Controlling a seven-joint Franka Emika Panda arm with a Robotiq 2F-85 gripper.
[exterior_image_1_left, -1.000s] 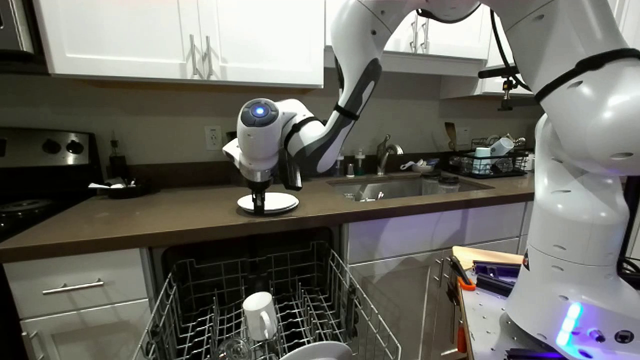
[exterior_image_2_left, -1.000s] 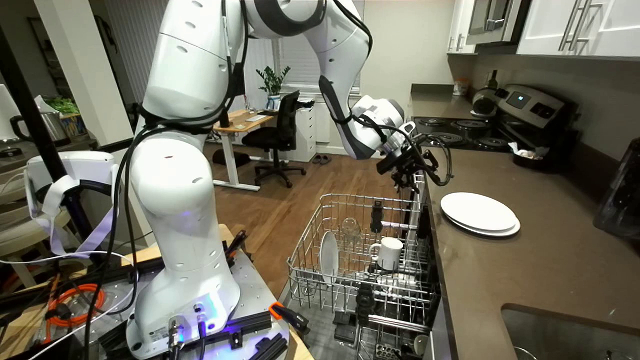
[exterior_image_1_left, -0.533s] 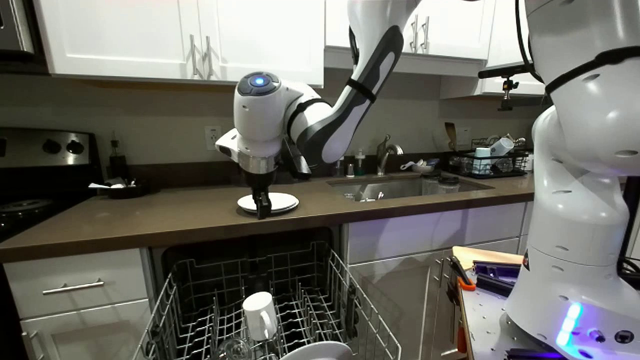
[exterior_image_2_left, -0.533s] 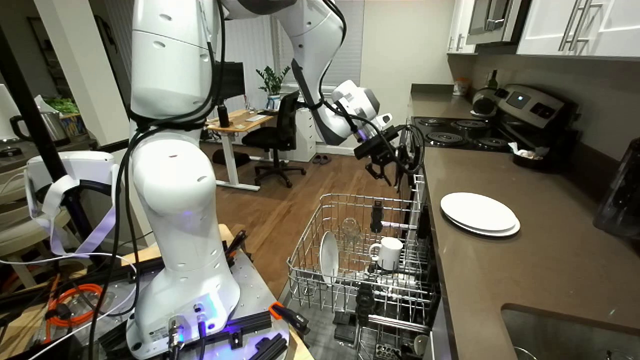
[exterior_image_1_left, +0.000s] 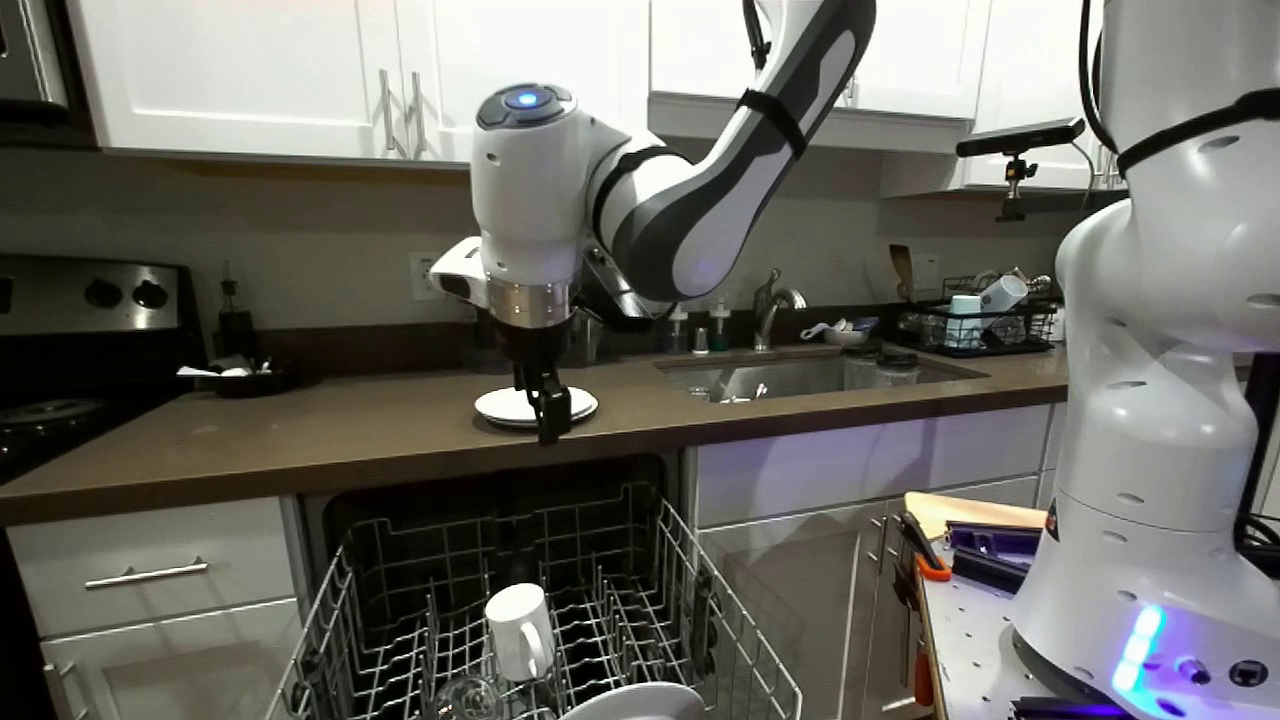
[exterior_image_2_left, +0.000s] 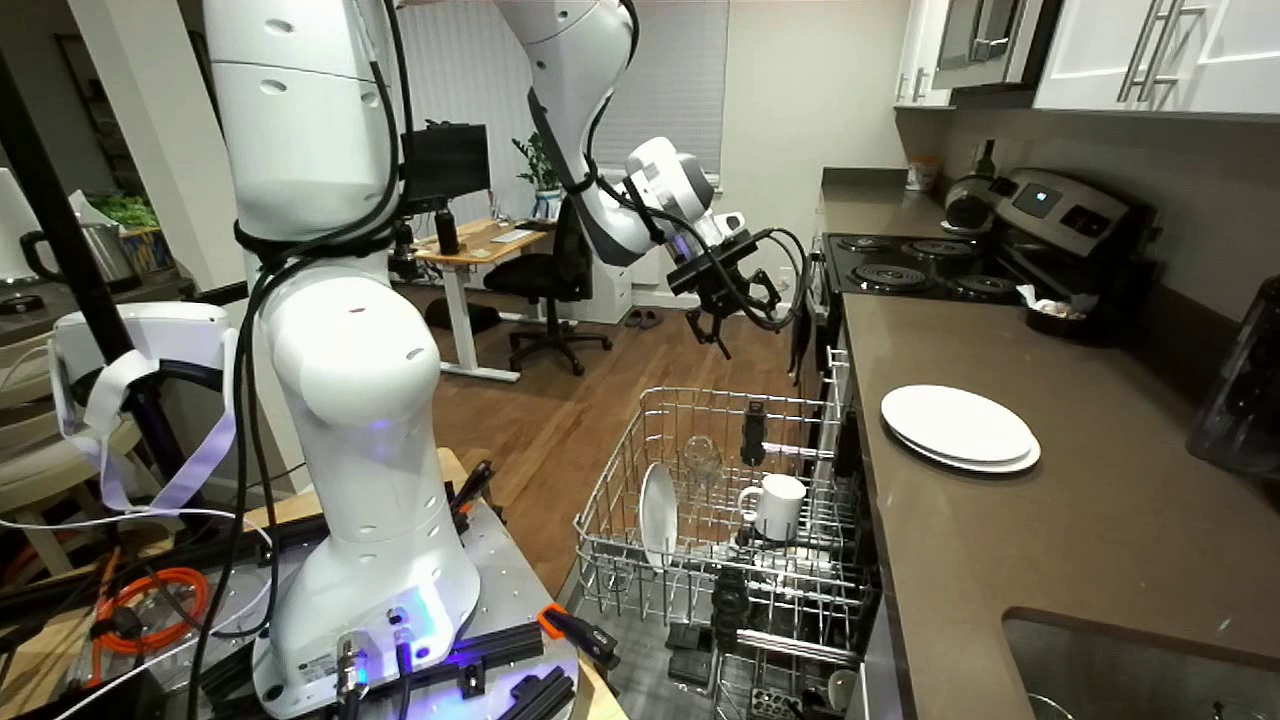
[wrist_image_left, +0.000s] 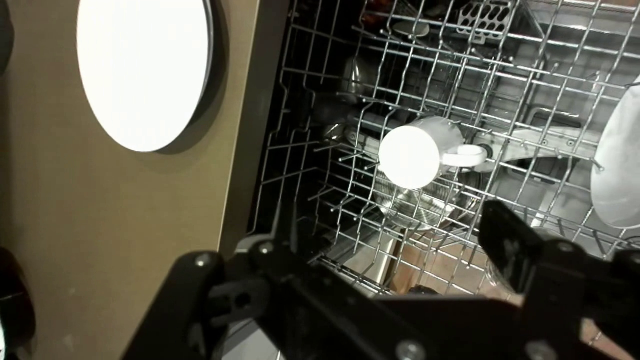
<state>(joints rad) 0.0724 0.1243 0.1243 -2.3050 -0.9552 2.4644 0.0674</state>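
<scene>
My gripper (wrist_image_left: 395, 232) stands open, its black fingers (wrist_image_left: 507, 242) far apart and nothing between them. In the wrist view it hangs above the pulled-out dishwasher rack (wrist_image_left: 450, 60), with the counter's edge to the left. A white mug (wrist_image_left: 410, 157) leans in the rack, handle to the right, below and apart from the gripper. On the counter lie stacked white plates (exterior_image_2_left: 960, 425), untouched. In an exterior view the gripper (exterior_image_1_left: 550, 415) appears in front of those plates; in an exterior view the gripper (exterior_image_2_left: 742, 325) is clear of the counter. Another white plate (exterior_image_2_left: 658, 512) stands on edge in the rack.
A clear glass (exterior_image_2_left: 702, 458) sits in the rack near the upright plate. The brown counter (exterior_image_2_left: 1000, 540) runs beside it, with a sink (exterior_image_1_left: 800, 375) and a stove (exterior_image_2_left: 900, 265). White upper cabinets (exterior_image_1_left: 300, 80) hang over the counter. A dish drainer (exterior_image_1_left: 985, 325) holds cups.
My gripper has drawn away from the counter toward the robot's base side, the arm's wrist rising a little. Its fingers look more widely spread. Plates, mug and rack have stayed put.
</scene>
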